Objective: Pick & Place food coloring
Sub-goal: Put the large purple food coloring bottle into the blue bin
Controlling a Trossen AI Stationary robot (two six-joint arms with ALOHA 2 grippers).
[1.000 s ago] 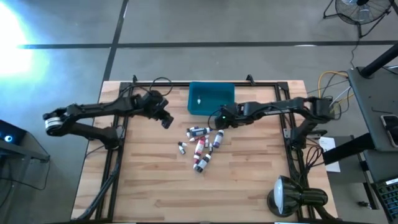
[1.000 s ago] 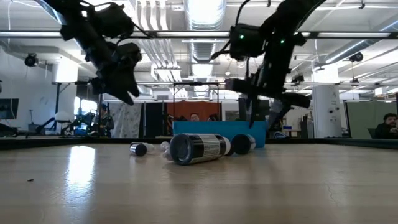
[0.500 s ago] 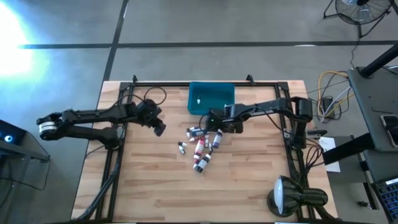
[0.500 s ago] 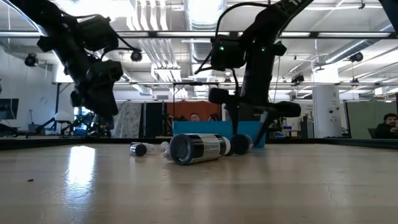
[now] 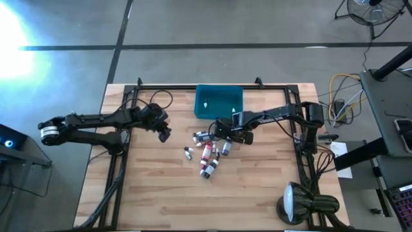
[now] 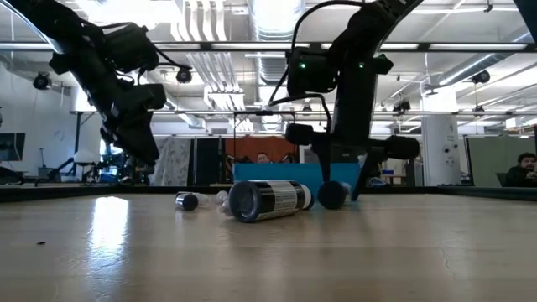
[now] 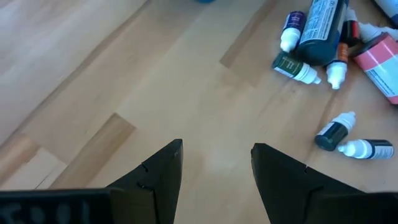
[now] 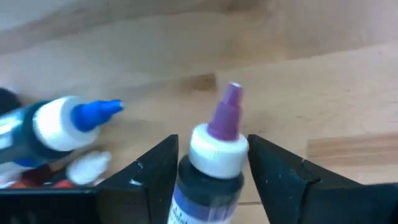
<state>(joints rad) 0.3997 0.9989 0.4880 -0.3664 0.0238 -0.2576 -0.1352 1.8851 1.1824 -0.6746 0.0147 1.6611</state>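
Several small food coloring bottles lie on their sides in a loose pile on the wooden table, near the teal bin. My right gripper is down at the pile's far edge, open. In the right wrist view its fingers stand on either side of a dark bottle with a white collar and a purple tip. A blue-tipped bottle lies beside it. My left gripper hangs open above bare wood to the left of the pile. My right gripper has the purple-tipped bottle's collar between its two fingers, coming at it from above in the low view. I cannot tell whether either finger touches it.
The teal bin stands at the table's far edge, with one small white thing inside. A black frame rail runs round the table. A lamp sits at the near right corner. Bare wood lies near and left of the pile.
My right gripper has moved from beside the bin toward the near edge and down onto the pile's far side. My left gripper has shifted a little to the left and near, and has come lower. The bottles have stayed where they were.
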